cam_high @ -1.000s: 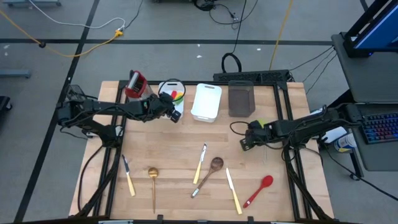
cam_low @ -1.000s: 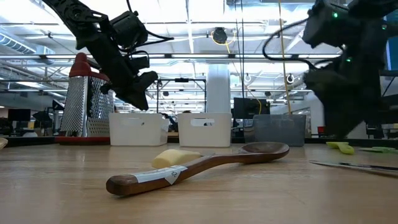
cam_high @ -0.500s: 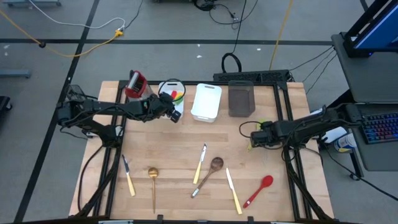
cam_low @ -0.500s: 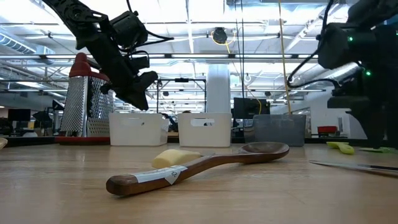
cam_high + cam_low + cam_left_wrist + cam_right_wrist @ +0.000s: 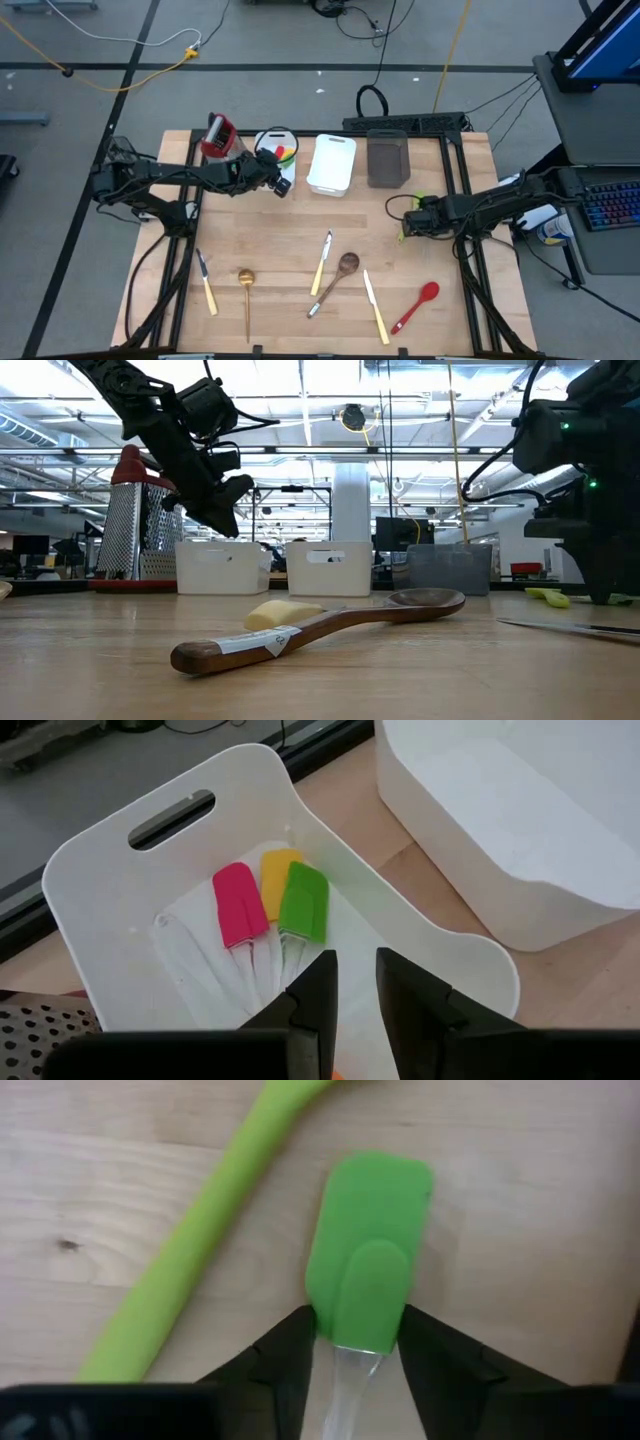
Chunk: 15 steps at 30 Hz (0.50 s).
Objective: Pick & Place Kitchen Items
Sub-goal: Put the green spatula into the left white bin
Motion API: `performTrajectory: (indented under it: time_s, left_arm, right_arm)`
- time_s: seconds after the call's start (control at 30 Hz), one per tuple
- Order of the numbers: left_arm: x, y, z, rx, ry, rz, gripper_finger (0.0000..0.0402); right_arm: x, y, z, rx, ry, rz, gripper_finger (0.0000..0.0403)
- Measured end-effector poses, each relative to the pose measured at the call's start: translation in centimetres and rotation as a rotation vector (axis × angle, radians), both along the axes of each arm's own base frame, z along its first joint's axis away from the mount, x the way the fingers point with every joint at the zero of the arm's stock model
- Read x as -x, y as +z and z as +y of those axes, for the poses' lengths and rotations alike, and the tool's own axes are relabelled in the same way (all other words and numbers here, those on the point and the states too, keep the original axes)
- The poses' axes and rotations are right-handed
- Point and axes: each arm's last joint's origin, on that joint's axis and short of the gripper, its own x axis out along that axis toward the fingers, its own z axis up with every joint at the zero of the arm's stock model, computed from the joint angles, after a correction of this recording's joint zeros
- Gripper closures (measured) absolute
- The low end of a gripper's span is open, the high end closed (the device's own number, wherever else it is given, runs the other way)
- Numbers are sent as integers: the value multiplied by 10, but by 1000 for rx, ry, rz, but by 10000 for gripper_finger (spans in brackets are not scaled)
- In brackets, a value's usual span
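Observation:
A green spatula [image 5: 368, 1250] with a clear handle lies flat on the wooden table, beside a long lime-green utensil [image 5: 190, 1270]. My right gripper [image 5: 360, 1350] points straight down over it at the table's right side [image 5: 408, 224], with one finger on each side of the blade. My left gripper [image 5: 356, 995] hangs open, with nothing between its fingers, above a white bin [image 5: 120, 920] at the far left. In that bin lie pink, yellow and green spatulas [image 5: 270, 900]. My right gripper has the green spatula's blade by its two long edges [image 5: 322, 1312], at the end where the clear handle starts, between its two fingers. The fingers come from above, pointing down, across the spatula. The spatula lies flat on the table.
A white bin [image 5: 332, 163] and a grey bin [image 5: 388, 160] stand at the far edge, and a grater [image 5: 218, 138] at the far left. Near the front lie cream-handled knives [image 5: 207, 285] [image 5: 375, 305], a gold ladle [image 5: 246, 290], a wooden spoon [image 5: 335, 282] and a red spoon [image 5: 416, 305].
My right gripper has drawn back a little toward the table's right edge and gone down to the tabletop over the green spatula, rolling as it went.

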Motion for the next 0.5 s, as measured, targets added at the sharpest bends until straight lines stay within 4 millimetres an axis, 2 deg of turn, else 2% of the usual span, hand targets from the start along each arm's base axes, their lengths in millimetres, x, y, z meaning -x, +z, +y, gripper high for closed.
performTrajectory:
  time_s: [0.17, 0.37, 0.5]
  left_arm:
    - [0, 0, 0, -5, -8, 7, 325]
    - [0, 0, 0, -5, -8, 7, 325]
    - [0, 0, 0, -6, -8, 7, 325]
  right_arm:
    - [-1, -1, -1, 24, 44, -2, 320]
    - [-3, 2, -1, 37, 128, -16, 320]
    - [-13, 17, -1, 51, 204, -89, 317]
